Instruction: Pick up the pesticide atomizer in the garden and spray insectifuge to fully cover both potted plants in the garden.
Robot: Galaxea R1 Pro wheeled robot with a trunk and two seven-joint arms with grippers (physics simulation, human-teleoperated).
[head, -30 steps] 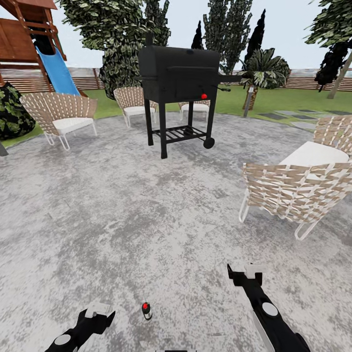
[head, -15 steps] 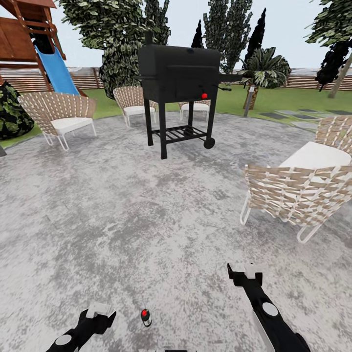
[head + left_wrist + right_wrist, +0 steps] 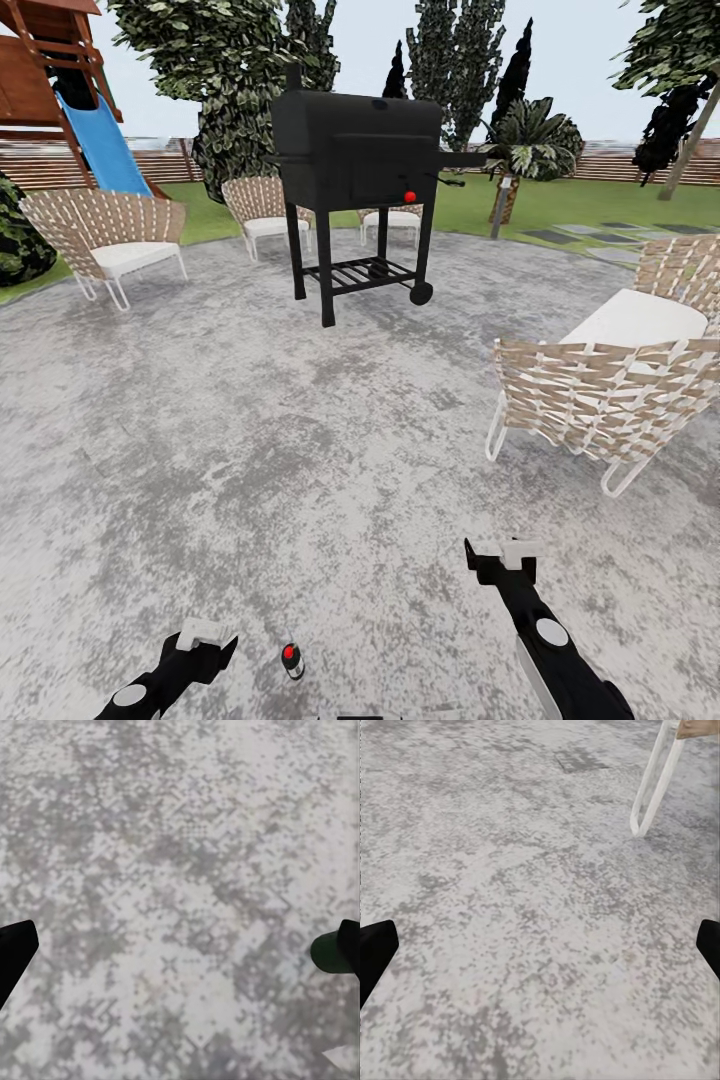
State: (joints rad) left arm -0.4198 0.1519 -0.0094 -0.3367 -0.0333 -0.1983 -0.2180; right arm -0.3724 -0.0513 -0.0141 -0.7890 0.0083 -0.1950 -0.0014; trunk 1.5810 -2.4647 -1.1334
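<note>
**Atomizer close between the arms on the patio**

Since a second ago the whole head view has shifted: the grill and chairs sit a little further left and the pesticide atomizer (image 3: 291, 660) lies lower in the picture, which reads as camera motion, not a move of the things. Both arms look the same as before.

The left gripper (image 3: 180, 949) has its fingers (image 3: 15, 949) spread wide apart over bare paving, nothing between them; a dark green rounded shape (image 3: 327, 951) sits just beside one finger, probably the atomizer, though too little shows to be sure. The right gripper (image 3: 540, 945) also has its fingers (image 3: 373, 949) wide apart and empty above the paving, with a white chair leg (image 3: 654, 787) well ahead.

In the head view the atomizer stands upright on the mottled grey patio (image 3: 250, 430), near the left gripper (image 3: 203, 636) and well apart from the right gripper (image 3: 505, 556).

Further out stand a black grill (image 3: 358, 170) and woven chairs (image 3: 600, 395). Beyond the patio's far edge lie the lawn, a wooden fence (image 3: 640, 165), trees and a blue slide (image 3: 100, 150), cut off at the corner.
</note>
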